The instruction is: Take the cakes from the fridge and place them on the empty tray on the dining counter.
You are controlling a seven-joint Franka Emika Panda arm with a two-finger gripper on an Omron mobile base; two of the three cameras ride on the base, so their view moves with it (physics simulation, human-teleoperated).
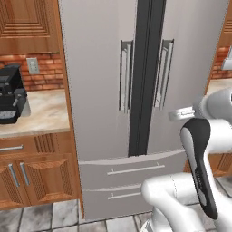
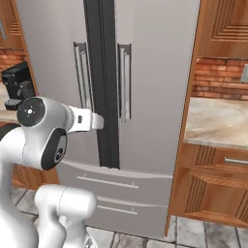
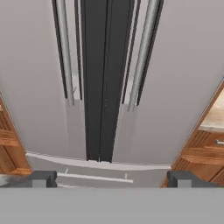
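Note:
The fridge (image 1: 99, 90) (image 2: 155, 97) (image 3: 35, 87) stands straight ahead, silver-grey, both doors shut. Its two vertical bar handles (image 3: 65, 52) (image 3: 142, 52) flank a dark centre strip (image 3: 103, 78). Two lower drawers (image 1: 131, 170) sit closed below. My gripper (image 3: 113, 179) is open, its fingertips (image 3: 43, 178) spread wide, nothing between them, and it hangs a short way in front of the doors, below the handles' lower ends. The cakes are hidden behind the shut doors. The tray and the dining counter are out of view.
A black coffee machine (image 1: 11, 93) (image 2: 17, 77) sits on the beige wall counter (image 1: 41, 113) left of the fridge. Another counter stretch (image 2: 218, 121) with wood cabinets (image 2: 213, 189) lies to the right. Wood panels hem the fridge in on both sides.

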